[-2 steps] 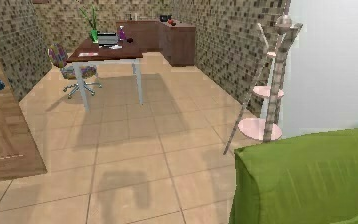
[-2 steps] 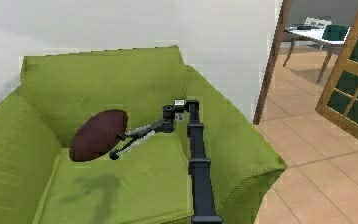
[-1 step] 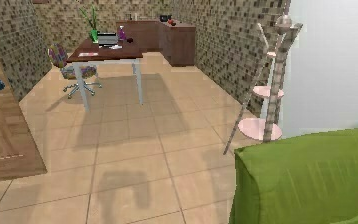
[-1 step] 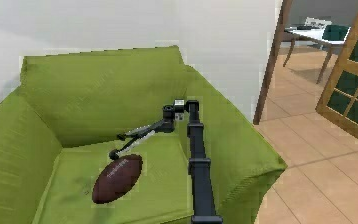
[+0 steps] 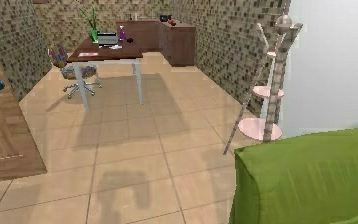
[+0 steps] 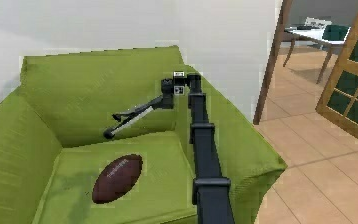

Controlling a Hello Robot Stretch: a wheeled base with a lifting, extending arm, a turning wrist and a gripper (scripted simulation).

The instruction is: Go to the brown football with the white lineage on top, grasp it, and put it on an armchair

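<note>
Green armchair (image 6: 87, 95) seat bears football (image 6: 118, 178) near tool (image 6: 115, 128)

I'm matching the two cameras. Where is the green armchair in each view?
Forward view: green armchair, bottom right corner, cut off by the edge.
Arm side view: green armchair across left and middle, football on its seat.
Shared landmark: white wall behind it.

Brown football (image 6: 118, 178), green armchair (image 6: 47, 150)

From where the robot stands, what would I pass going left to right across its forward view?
Swivel chair → wooden desk → brown cabinet → tiered stand.
</note>
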